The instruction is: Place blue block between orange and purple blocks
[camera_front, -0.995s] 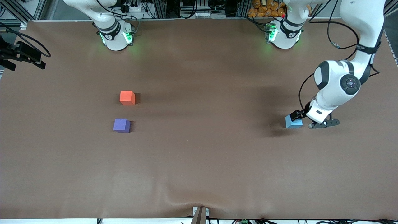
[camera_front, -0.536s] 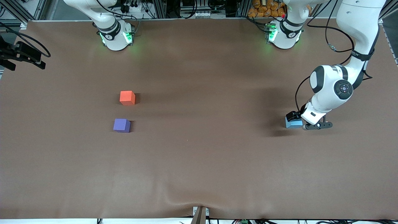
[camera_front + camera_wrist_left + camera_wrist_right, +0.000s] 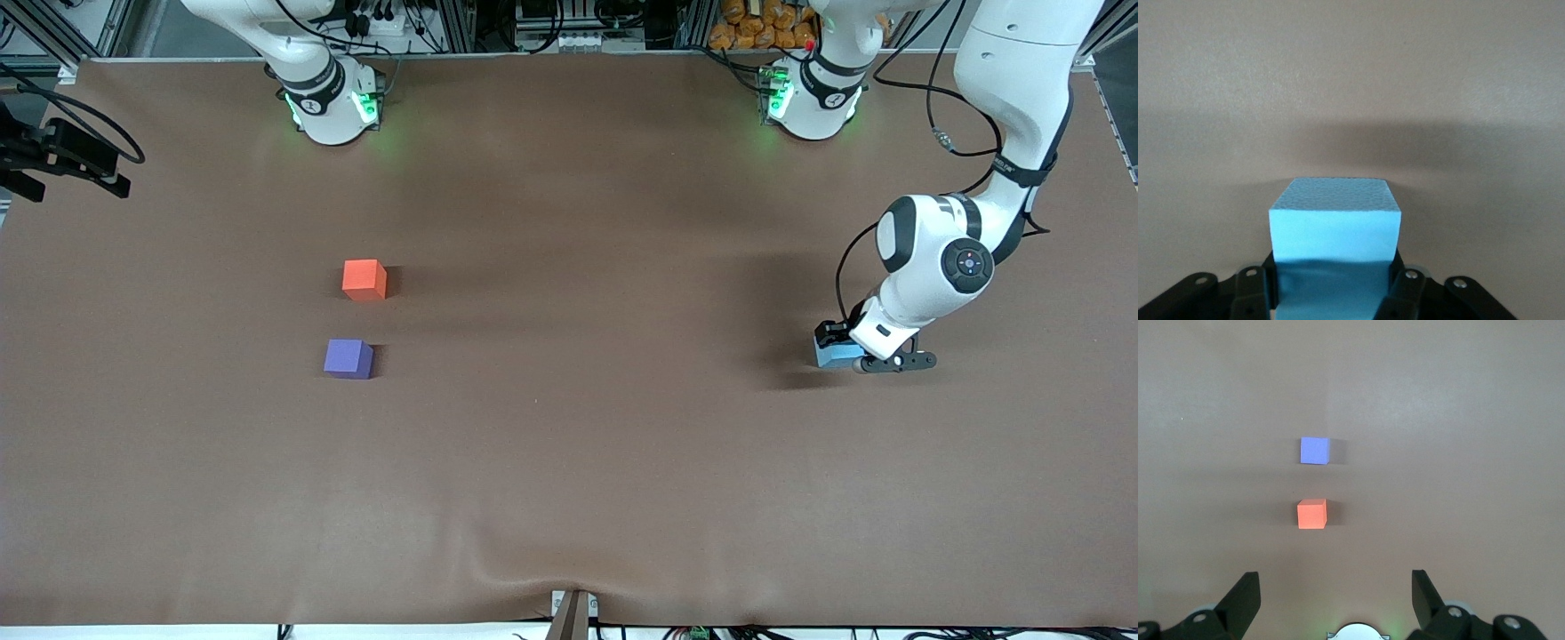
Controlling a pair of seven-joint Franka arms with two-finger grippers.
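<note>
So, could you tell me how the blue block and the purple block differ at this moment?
The blue block is light sky-blue; the purple block is darker violet. The blue one sits between the left gripper's fingers at the left arm's end of the table; the purple one stands free near the orange block. Both are plain cubes of like size.

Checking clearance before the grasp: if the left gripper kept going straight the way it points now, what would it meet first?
The blue block. It already sits between the fingers of the left gripper, so very little travel seems left. Past the block there is only the brown table, probably straight below.
</note>
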